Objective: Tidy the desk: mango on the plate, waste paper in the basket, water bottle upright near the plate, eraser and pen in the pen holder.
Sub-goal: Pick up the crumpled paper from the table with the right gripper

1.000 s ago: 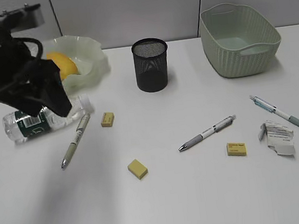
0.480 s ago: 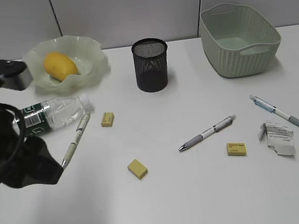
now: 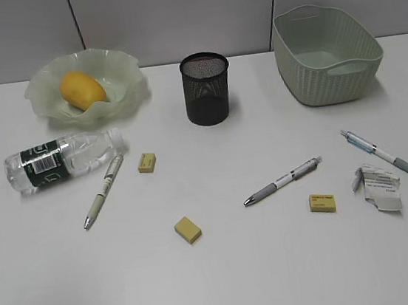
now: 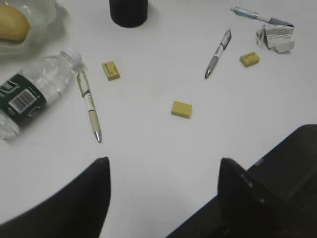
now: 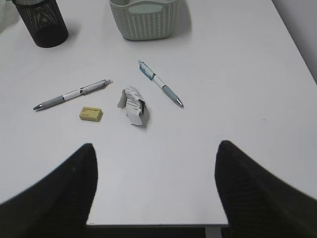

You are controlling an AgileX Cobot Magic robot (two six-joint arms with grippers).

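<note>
The mango point(image 3: 82, 88) lies in the wavy-rimmed plate point(image 3: 128, 66) at the back left of the desk point(image 3: 263, 272). In front of the plate the water bottle point(image 3: 63, 160) lies on its side. Three pens point(image 3: 103, 189) point(image 3: 283, 181) point(image 3: 386, 155) and three yellow erasers point(image 3: 146, 162) point(image 3: 187, 230) point(image 3: 323, 203) are scattered about. The waste paper point(image 3: 379, 187) sits at the right. The pen holder point(image 3: 207, 89) stands upright at the back middle, the basket point(image 3: 328, 52) at the back right. My left gripper point(image 4: 163, 166) and right gripper point(image 5: 156, 148) hang open and empty over bare desk; neither shows in the exterior view.
The desk's front edge point(image 5: 148, 224) runs just under my right gripper. A grey partition wall point(image 3: 172, 15) closes off the back of the desk.
My left arm has drawn back from over the plate and bottle, up and out of the exterior view. The objects have not moved.
</note>
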